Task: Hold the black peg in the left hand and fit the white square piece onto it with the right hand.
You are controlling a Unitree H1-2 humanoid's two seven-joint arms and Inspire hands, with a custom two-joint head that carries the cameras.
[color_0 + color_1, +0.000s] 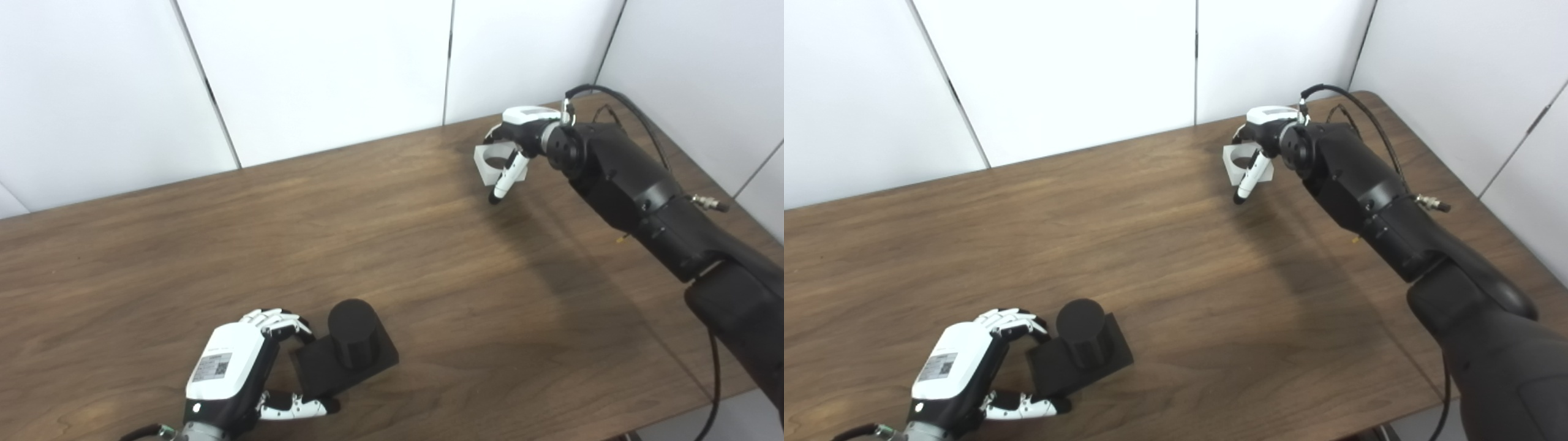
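I see a brown wood-grain worktop (184, 245) filling most of the view, with white wall panels (318, 67) behind its far edge and along its right side. My right arm (643, 190), black and bulky with a cable looping off it, reaches from the near right corner toward the far right corner. My left arm barely enters at the near edge, left of centre.

The black peg (352, 334), a short round post on a flat square base, stands upright near the near edge. My left hand (236, 370) is at the base's left side, fingers (275, 320) curled over the base's far corner and thumb (297, 407) along its near corner; I cannot tell how firmly it grips.

My right hand (520, 131) is close to the far edge, well apart from the peg. It holds the white square piece (493, 164), tilted with its round hole showing, and one finger points down in front of it. The piece appears to rest on the wood.
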